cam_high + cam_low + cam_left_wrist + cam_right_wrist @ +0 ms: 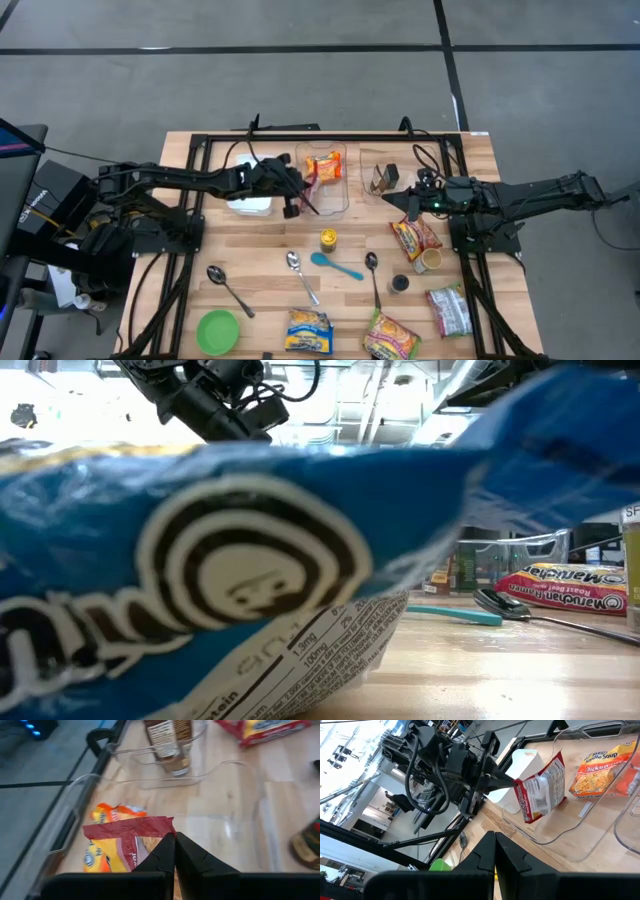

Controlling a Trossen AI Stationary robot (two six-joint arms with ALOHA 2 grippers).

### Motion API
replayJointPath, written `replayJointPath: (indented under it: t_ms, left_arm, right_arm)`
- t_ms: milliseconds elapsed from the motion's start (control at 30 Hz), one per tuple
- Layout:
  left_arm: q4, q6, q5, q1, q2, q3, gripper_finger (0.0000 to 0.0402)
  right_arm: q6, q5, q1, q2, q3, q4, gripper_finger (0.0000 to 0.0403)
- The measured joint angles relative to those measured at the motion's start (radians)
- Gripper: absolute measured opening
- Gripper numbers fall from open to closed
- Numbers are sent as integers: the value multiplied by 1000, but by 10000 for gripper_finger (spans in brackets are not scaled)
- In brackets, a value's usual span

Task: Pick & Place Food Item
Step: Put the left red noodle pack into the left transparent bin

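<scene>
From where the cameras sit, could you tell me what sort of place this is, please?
Most likely a robotics lab or workshop. Two arms work at a wooden table boxed in by a black metal frame on bare concrete floor, with food packets laid out as test items.

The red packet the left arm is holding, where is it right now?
The red packet hangs pinched in the left gripper over the clear bin at the table's back, beside the orange soup packet.
</scene>
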Motion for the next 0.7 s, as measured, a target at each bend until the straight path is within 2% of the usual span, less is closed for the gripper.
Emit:
replayJointPath:
  t_ms: [267,500,700]
  left_arm:
    - [4,-42,94,0,0,0,11]
    - [11,-73,102,0,42,0,65]
    - [110,-182,159,-3,123,1,114]
  right_arm:
    - [0,0,0,0,0,0,0]
    - [0,0,0,0,0,0,0]
    - [0,-1,0,0,0,0,0]
